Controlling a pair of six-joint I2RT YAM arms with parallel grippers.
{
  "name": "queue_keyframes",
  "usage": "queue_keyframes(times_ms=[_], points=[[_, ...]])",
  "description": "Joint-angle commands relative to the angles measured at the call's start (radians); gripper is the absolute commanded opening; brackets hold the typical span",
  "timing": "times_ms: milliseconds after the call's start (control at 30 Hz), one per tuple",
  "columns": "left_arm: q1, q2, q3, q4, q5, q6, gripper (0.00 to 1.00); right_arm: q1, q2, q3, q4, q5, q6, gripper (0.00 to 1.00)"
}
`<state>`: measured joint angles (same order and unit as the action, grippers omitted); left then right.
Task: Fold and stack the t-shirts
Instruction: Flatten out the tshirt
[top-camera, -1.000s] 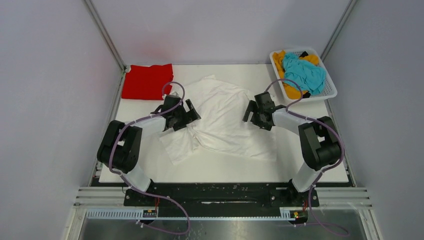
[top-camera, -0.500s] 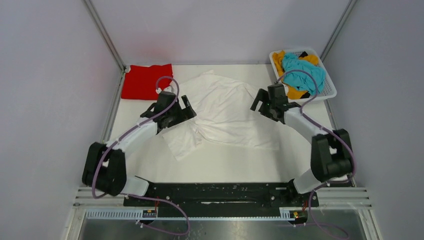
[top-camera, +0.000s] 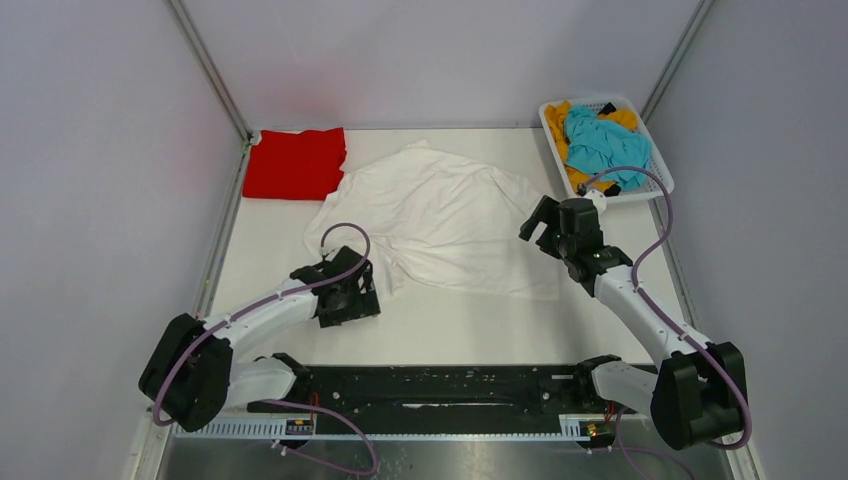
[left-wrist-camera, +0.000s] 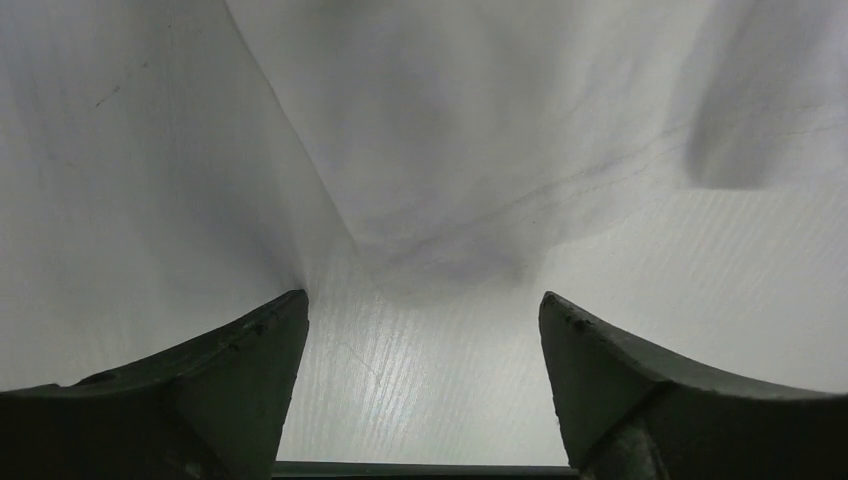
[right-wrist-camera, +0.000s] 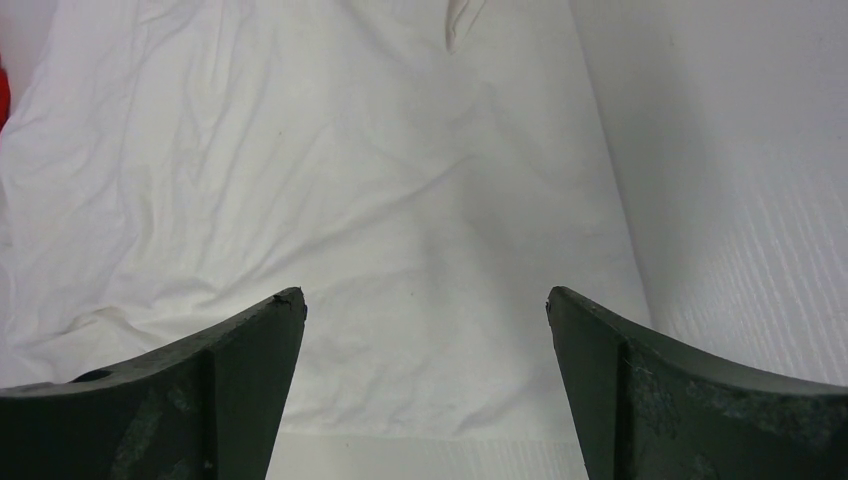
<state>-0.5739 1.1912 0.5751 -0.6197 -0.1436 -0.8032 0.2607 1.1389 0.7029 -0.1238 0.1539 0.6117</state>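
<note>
Top external view shows the change: both arms have drawn back toward the near edge. The left gripper (top-camera: 356, 293), a second ago over the left side of the white shirt (top-camera: 440, 210), now sits low at the shirt's near-left corner. The right gripper (top-camera: 541, 222) has swung off the cloth's right side to hover by its right edge. With the arms out of the way the shirt's left edge shows in full, and the near-left flap looks drawn in, though the gripper hides part of it.

Left wrist view has the fingers spread with nothing between them, and a corner of cloth lies just ahead on the bare table (top-camera: 480, 330). Right wrist view has the fingers wide apart too, empty, above wrinkled white cloth near its hem.

My reading is that the smoothing is about done and the arms are setting up for a first fold, the left one lined up to pinch that corner. The red shirt (top-camera: 295, 163) lies folded at the far left, while the teal shirt (top-camera: 603, 140) and yellow shirt (top-camera: 582, 180) wait in the basket (top-camera: 656, 178).
</note>
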Motion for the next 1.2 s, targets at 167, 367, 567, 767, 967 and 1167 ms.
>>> queue_keyframes(times_ms=[167,367,567,767,967,1167], points=[[-0.042,0.118,0.049,0.015,-0.094,-0.024,0.70,-0.001,0.019,0.022,-0.029,0.039,-0.002,1.00],[-0.043,0.211,0.065,0.087,-0.078,0.000,0.55,-0.001,0.022,0.026,-0.035,0.031,-0.011,0.99],[-0.044,0.274,0.063,0.135,-0.049,0.000,0.00,-0.001,0.005,0.030,-0.085,0.058,-0.018,0.99],[-0.044,0.179,0.058,0.095,-0.105,0.020,0.00,-0.001,-0.017,0.029,-0.227,0.120,0.023,0.99],[-0.044,0.083,0.051,0.102,-0.134,0.033,0.00,-0.006,-0.027,-0.001,-0.342,0.168,0.055,0.99],[-0.044,0.010,0.009,0.152,-0.166,0.030,0.00,-0.009,0.008,-0.073,-0.409,0.146,0.058,0.95]])
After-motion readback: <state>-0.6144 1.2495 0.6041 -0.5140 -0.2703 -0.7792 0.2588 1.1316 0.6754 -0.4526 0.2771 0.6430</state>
